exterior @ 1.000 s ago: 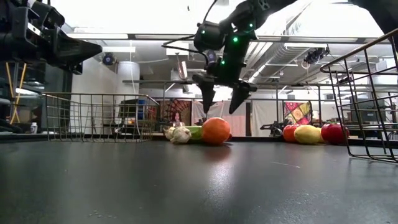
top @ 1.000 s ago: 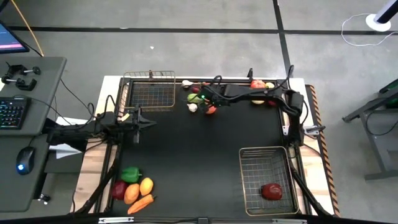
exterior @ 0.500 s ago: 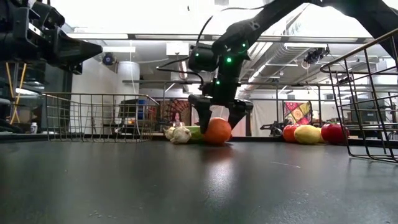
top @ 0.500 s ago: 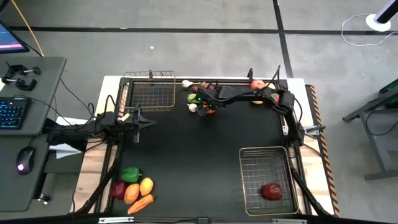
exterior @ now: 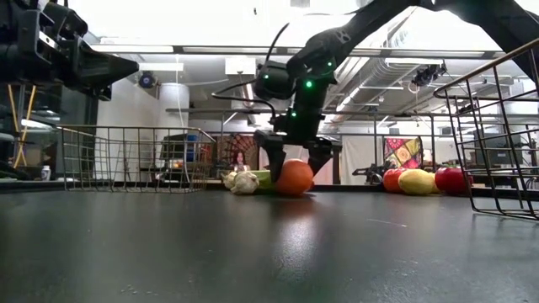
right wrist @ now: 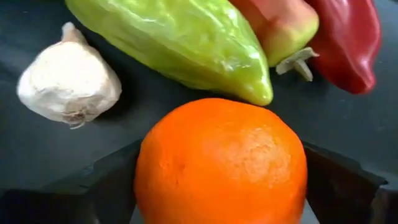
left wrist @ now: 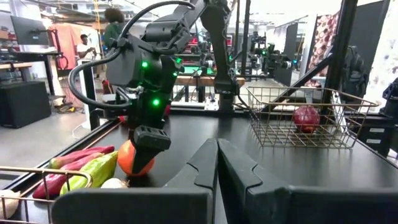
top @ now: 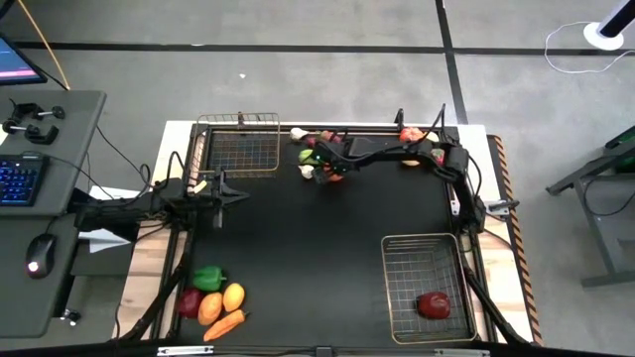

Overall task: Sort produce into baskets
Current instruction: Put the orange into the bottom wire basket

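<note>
The right claw [exterior: 295,165] stands on the tabletop [top: 317,238] with its fingers wide apart on both sides of the orange [right wrist: 221,162], pressing it. A garlic [right wrist: 68,81] and a green pepper [right wrist: 180,40] lie just beside. The left claw [top: 233,195], fully closed and holding nothing, hovers near the copper basket [top: 238,149]. No writing can be read.

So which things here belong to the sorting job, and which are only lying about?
Belonging to the job:
- round orange fruit, between the right hand's fingers
- white garlic bulb
- long green pepper
- coppery wire basket holding a dark-red fruit
- coppery-rimmed wire basket

Lying about:
- black computer mouse
- black keyboard
</note>
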### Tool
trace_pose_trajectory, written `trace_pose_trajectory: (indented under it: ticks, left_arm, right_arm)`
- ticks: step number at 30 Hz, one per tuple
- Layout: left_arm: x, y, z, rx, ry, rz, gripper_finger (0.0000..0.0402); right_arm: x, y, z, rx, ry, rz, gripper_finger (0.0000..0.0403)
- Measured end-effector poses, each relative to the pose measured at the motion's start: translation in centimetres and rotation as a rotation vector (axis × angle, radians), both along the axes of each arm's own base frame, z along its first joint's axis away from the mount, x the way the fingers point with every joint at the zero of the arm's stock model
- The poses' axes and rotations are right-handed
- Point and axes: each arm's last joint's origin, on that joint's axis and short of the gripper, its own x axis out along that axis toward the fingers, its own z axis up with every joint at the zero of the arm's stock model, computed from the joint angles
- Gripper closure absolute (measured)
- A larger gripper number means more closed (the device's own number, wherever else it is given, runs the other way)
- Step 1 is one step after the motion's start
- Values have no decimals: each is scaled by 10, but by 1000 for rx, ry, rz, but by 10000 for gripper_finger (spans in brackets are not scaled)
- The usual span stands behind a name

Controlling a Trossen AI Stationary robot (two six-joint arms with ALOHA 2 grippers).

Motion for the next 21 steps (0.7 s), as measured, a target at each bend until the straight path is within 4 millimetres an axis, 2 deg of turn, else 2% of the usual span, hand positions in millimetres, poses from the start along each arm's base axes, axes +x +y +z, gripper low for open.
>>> trace_pose_trajectory:
  ticks: [3, 6, 10, 13, 16, 21]
  left_arm:
    - [0, 0, 0, 0, 0, 0, 401]
    - [0, 0, 0, 0, 0, 0, 401]
    - [0, 0, 0, 0, 0, 0, 401]
    - [0, 0, 0, 0, 0, 0, 401]
    - [0, 0, 0, 0, 0, 0, 401]
    - [0, 0, 0, 0, 0, 2, 401]
  right_arm:
    - [-2, 2, 1, 9, 21, 10, 88]
    - [-4, 14, 8, 24, 57, 85, 90]
    - [-16, 47, 41, 11, 113, 200, 90]
    - [-33, 84, 73, -26, 171, 275, 90]
    - [-55, 131, 103, -27, 190, 346, 90]
    - [-99, 208, 139, -5, 156, 405, 90]
